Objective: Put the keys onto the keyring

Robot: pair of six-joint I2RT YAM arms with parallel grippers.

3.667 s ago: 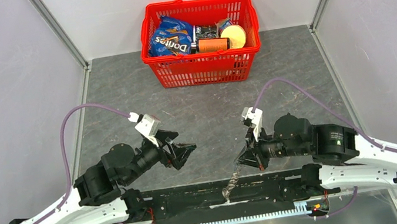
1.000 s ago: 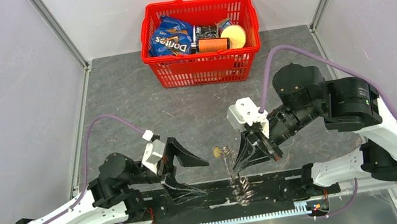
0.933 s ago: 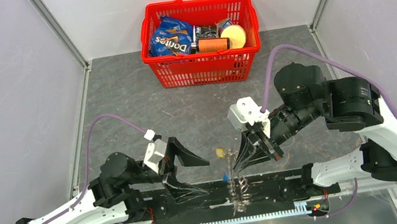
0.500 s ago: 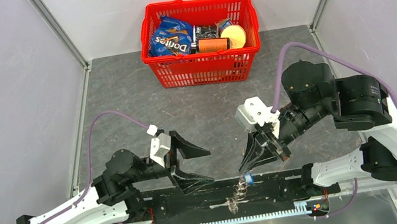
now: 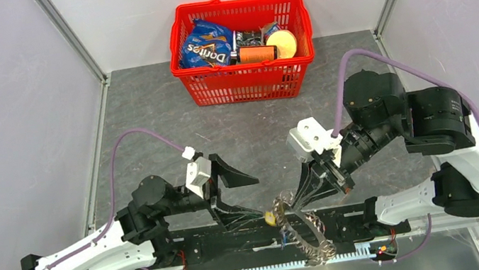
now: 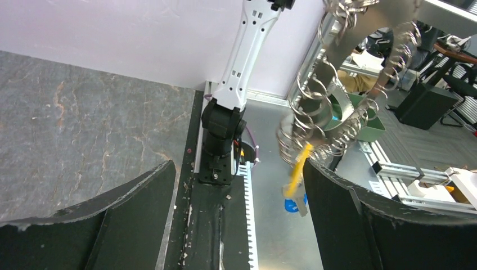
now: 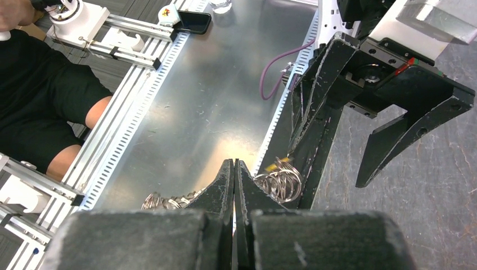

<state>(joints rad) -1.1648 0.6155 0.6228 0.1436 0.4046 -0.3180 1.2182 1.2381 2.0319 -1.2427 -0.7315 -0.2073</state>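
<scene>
Over the near tabletop [image 5: 146,106] edge, the right gripper [image 5: 295,203] clamps the keyring [image 5: 306,231], with yellow key [image 6: 296,169] and blue key [image 6: 291,205] hanging beside the widely spread left gripper [image 5: 258,197].

Pale lilac wall panels [image 5: 3,106] are enclosing a dark grey slate-patterned tabletop [image 5: 147,113] on three sides, with slim aluminium corner posts [image 5: 70,38] running up between them. A red plastic mesh basket [image 5: 243,84] is sitting at the far edge. A brushed silver metal sheet [image 7: 214,84] is lying along the near edge, catching soft, even light.
</scene>
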